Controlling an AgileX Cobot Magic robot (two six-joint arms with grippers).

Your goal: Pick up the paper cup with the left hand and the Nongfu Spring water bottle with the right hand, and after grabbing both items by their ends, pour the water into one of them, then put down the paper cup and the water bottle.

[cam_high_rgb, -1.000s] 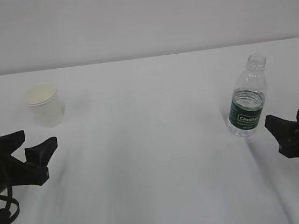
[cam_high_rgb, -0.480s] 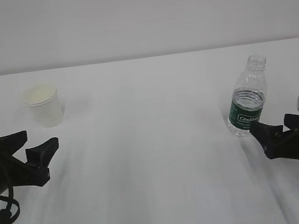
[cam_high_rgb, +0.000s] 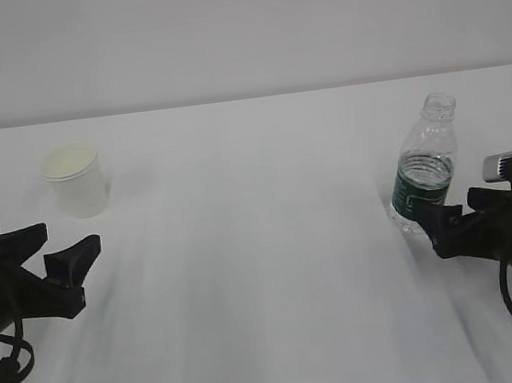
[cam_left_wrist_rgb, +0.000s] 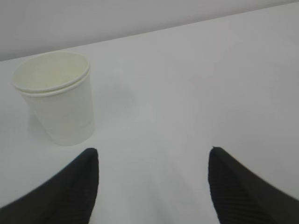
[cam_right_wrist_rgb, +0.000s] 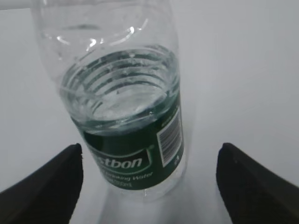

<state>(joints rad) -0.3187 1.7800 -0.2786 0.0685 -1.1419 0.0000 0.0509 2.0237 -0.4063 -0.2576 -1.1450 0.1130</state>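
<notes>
The paper cup point(cam_high_rgb: 75, 180) is seen upright near the bench's point(cam_high_rgb: 262, 246) far left, beyond the left hand point(cam_high_rgb: 60, 260), whose fingers are spread. The water bottle point(cam_high_rgb: 427, 165) stands at the right, flanked but untouched by the widely parted fingers of the right hand point(cam_high_rgb: 445, 225).

The white counter point(cam_high_rgb: 262, 246) carried a paper cup point(cam_high_rgb: 75, 180) upright at far left and a clear, green-labelled water bottle point(cam_high_rgb: 427, 167) standing well apart at right.

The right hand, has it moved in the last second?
Yes. The right hand has slid leftward toward the water bottle, which stands where it stood; its fingertips now overlap the bottle's base in the exterior view.
</notes>
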